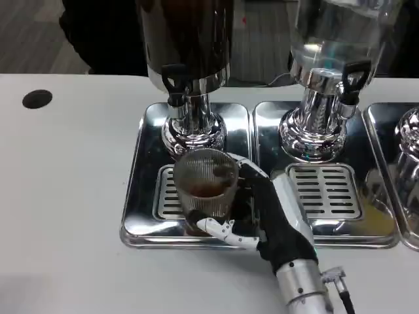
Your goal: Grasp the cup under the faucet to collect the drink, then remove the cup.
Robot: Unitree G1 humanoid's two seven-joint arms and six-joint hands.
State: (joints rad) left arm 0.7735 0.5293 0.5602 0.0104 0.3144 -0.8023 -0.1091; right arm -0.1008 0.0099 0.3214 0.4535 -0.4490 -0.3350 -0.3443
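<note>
One hand in your frame, the right, reaching up from the lower right edge; its fingers wrap the cup from the right side, thumb curling under the front of the base. Cup: ribbed clear glass, upright, a shallow layer of brown drink at the bottom. It is held at centre frame over the slotted grate of the left drip tray, directly below the black faucet of the dark dispenser at upper centre. To the right you have a second dispenser, clear-bodied, with its own black tap, on a chrome foot over the second drip tray. A third tray's edge shows at far right. Trays sit side by side on the white desk. Black round hole in the desk, upper left.
</note>
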